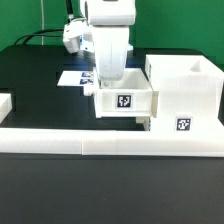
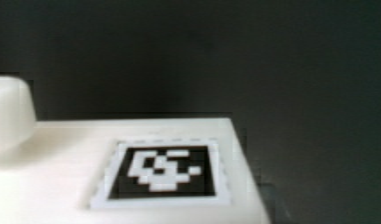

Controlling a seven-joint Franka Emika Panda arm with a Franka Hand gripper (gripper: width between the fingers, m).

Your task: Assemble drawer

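Observation:
A white open-top tray (image 1: 125,101) with a square tag on its near face stands at the table's middle. Its right side is against the tall white box housing (image 1: 185,85), which also carries a tag. My gripper (image 1: 107,88) reaches down onto the tray's left part. Its fingertips are hidden by the tray's wall, and it appears shut on that wall. In the wrist view a tagged white face of the tray (image 2: 169,170) fills the lower part, very close. A rounded white knob (image 2: 6,115) shows beside it. A second tray is not in view.
The long low white border bar (image 1: 110,137) runs along the table's near side in front of the tray and the housing. The marker board (image 1: 72,77) lies on the black table to the left of the arm. A white block (image 1: 4,104) sits at the exterior view's left edge.

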